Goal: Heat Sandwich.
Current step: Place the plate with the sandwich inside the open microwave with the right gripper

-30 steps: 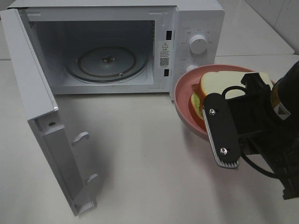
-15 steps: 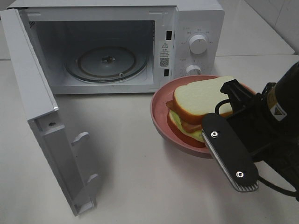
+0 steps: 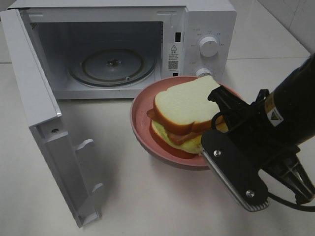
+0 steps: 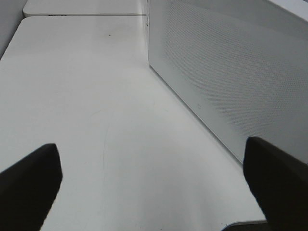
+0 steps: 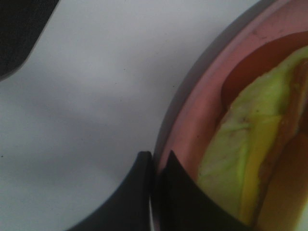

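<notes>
The sandwich (image 3: 183, 109), white bread over reddish filling and pale lettuce, lies on a round pink plate (image 3: 140, 125). My right gripper (image 3: 210, 146) is shut on the plate's near right rim and holds it just in front of the open microwave (image 3: 197, 19), below its right side. In the right wrist view, the gripper (image 5: 154, 166) pinches the pink rim (image 5: 190, 125), with lettuce (image 5: 236, 154) beside it. My left gripper (image 4: 154, 192) stands open over bare table beside the microwave's perforated side wall (image 4: 231, 72), holding nothing.
The microwave door (image 3: 42, 113) swings out to the left and reaches toward the table's front. Inside sits a glass turntable (image 3: 112, 66). Two knobs (image 3: 208, 45) are on the right panel. White tabletop (image 3: 147, 196) lies in front.
My right gripper has carried the plate and sandwich leftward, from in front of the control panel toward the microwave opening. The left gripper has not visibly moved.
</notes>
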You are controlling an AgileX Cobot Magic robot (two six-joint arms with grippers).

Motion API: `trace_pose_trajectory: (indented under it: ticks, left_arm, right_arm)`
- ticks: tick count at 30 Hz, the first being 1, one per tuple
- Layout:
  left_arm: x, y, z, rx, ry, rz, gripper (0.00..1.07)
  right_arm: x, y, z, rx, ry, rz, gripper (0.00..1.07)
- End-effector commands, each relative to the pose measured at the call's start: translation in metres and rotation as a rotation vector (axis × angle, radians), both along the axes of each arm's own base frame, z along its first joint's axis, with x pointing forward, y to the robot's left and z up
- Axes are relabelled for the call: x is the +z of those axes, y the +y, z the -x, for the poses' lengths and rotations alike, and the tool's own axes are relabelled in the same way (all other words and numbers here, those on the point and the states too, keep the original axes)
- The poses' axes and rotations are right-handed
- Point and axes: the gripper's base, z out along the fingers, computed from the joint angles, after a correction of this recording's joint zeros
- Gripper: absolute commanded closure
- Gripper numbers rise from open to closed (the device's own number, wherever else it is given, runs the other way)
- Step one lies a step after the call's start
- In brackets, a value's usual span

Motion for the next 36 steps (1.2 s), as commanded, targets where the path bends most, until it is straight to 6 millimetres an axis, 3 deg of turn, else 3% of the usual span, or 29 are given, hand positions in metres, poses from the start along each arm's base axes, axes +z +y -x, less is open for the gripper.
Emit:
trace_pose_trajectory:
  ticks: [1, 12, 18, 28, 36]
  left_arm:
    - [-0.001, 0.000, 0.003, -0.004, -0.028, 0.005, 0.10]
    - [-0.001, 0.000, 0.003, -0.004, -0.028, 0.005, 0.10]
    - [-0.001, 0.000, 0.003, -0.004, -0.028, 0.005, 0.10]
    - [-0.001, 0.000, 0.003, -0.004, -0.028, 0.005, 0.10]
    - [-0.001, 0.000, 0.003, -0.004, -0.028, 0.005, 0.10]
  right_arm:
    - [-0.008, 0.008, -0.007, 0.044, -0.031, -0.030, 1.07]
    - [-0.018, 0.025, -0.023, 0.088, -0.044, -0.035, 1.07]
    - [-0.023, 0.025, -0.043, 0.062, -0.029, -0.045, 1.07]
    - [-0.022, 0.031, -0.066, 0.062, 0.013, -0.089, 1.07]
    - [-0.017, 0.048, -0.086, 0.108, 0.010, -0.089, 1.07]
